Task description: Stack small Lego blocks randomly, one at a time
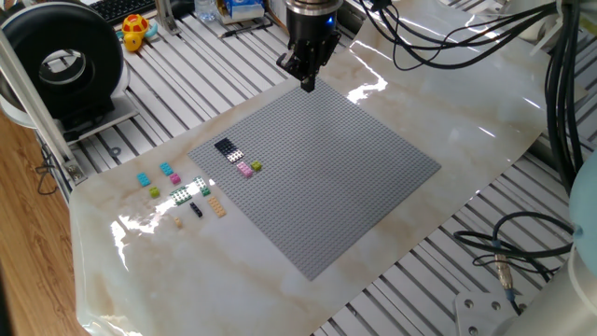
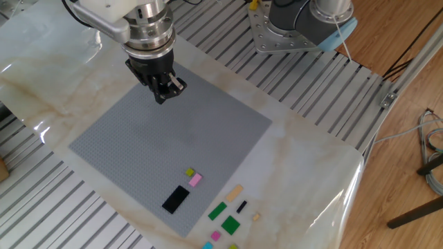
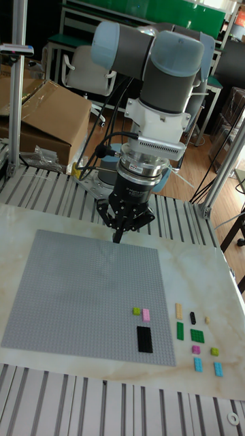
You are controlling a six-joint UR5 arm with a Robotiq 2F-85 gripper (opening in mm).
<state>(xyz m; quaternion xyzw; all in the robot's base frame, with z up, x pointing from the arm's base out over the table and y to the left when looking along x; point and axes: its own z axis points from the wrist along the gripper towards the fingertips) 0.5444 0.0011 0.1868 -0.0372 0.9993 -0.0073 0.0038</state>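
My gripper [image 1: 306,84] [image 2: 163,97] [image 3: 117,239] hangs shut over the far corner of the grey baseplate [image 1: 326,177] [image 2: 166,145] [image 3: 75,293], and I see nothing between its fingers. On the plate's opposite edge lie a black block [image 1: 225,146] [image 2: 176,198] [image 3: 144,338], a pink block [image 1: 245,169] [image 2: 196,180] [image 3: 145,314] and a lime block [image 1: 256,166] [image 2: 190,171] [image 3: 136,311]. Beside that edge, several more small Lego blocks rest on the marble top: cyan [image 1: 144,179], green [image 2: 230,224] [image 3: 197,334], tan [image 1: 218,208] [image 2: 234,192] and a thin black one [image 1: 196,210].
A black reel [image 1: 65,65] and a yellow toy [image 1: 135,30] sit beyond the table's left end. Cables [image 1: 508,247] trail over the slatted frame on the right. The arm's base [image 2: 304,24] stands behind the plate. A cardboard box [image 3: 41,129] is in the background.
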